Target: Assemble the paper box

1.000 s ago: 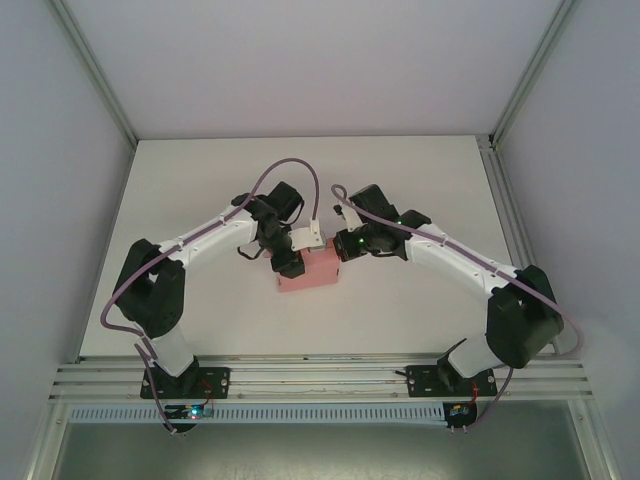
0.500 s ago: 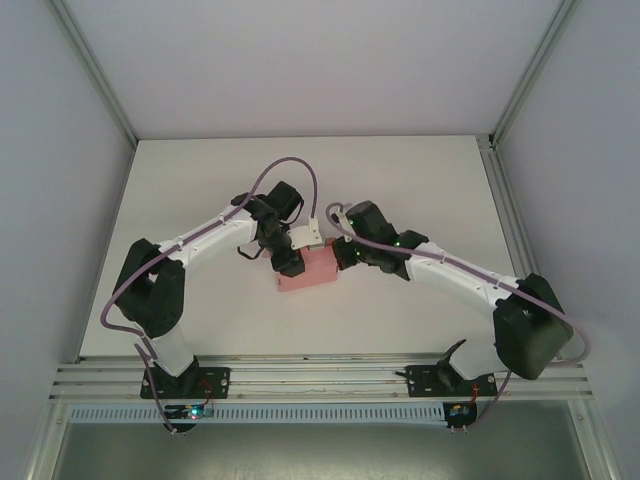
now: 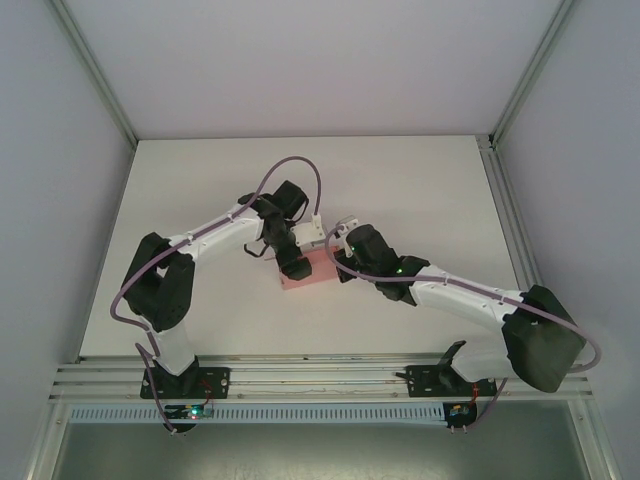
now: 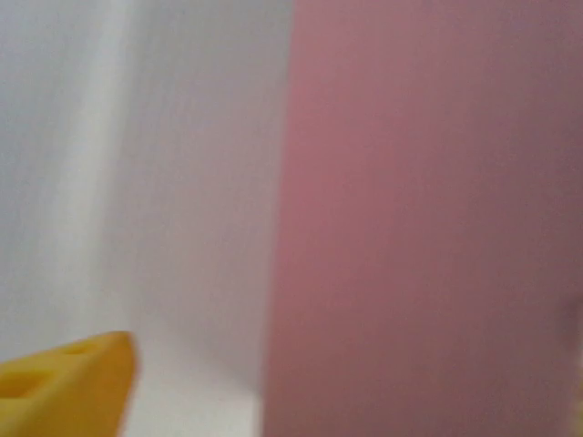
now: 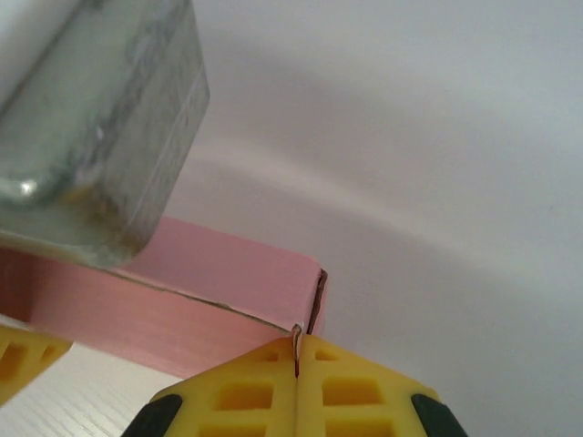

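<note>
Box [image 3: 312,274] sits mid-table [image 3: 420,180], a bit toward the near side, squeezed between the two arms. It already looks like a shallow pink box, not a flat sheet, walls up.

Left gripper [image 3: 292,266] is at the box's left end. On the left wrist view one yellow finger [image 4: 64,381] sits far off in the bottom left corner, apart from the pink card that covers the right half. So the jaws stand wide, gripping nothing, though that view is badly blurred, so take it as likely rather than certain.

Right gripper [image 5: 296,344] is at the box's right end, jaws pressed together. A thin card edge runs down from the box corner into the seam between the pads, so it reads as a pinch on an end wall or flap. A grey metal block [image 5: 100,118] hangs just above the box's far edge in that view.

Step in hand, my read: finishing the right end, pinching or creasing the last flap while the left side is let go. Task looks well along, with the end closure not confirmed.

Next move calls for keeping the right pinch steady and light, since thin card buckles. The left needs to brace or regrip the left wall before any push, or the box slides.
</note>
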`<action>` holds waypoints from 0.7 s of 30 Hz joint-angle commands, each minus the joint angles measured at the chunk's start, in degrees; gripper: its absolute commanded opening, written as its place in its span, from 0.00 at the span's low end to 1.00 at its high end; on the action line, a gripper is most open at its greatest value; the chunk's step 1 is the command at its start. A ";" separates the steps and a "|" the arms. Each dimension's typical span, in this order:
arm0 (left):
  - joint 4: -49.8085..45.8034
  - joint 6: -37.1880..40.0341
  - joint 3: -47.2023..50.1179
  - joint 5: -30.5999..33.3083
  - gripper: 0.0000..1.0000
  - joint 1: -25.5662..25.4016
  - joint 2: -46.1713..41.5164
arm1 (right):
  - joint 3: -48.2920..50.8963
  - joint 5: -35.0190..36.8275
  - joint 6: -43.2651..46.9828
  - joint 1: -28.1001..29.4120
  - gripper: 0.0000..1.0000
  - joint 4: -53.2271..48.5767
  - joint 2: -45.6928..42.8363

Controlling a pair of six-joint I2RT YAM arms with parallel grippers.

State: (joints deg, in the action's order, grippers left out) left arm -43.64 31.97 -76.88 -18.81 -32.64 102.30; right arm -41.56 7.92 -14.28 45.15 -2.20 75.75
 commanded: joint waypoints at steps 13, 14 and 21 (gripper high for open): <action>9.17 -27.59 8.92 12.65 1.00 -0.54 -23.20 | -4.61 10.35 -7.74 3.58 0.00 -7.51 2.30; 7.71 -30.48 9.69 15.27 1.00 -0.51 -24.37 | -5.03 11.02 -8.43 3.49 0.00 -8.29 2.36; 1.45 -41.02 16.58 12.11 0.84 -0.58 -30.89 | -7.92 7.17 -8.21 2.02 0.00 -12.40 4.71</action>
State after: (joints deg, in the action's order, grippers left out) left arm -38.46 -1.72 -62.35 -5.96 -32.67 73.43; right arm -47.35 16.53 -21.34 48.10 -10.79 78.98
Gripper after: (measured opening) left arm 0.858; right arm 0.050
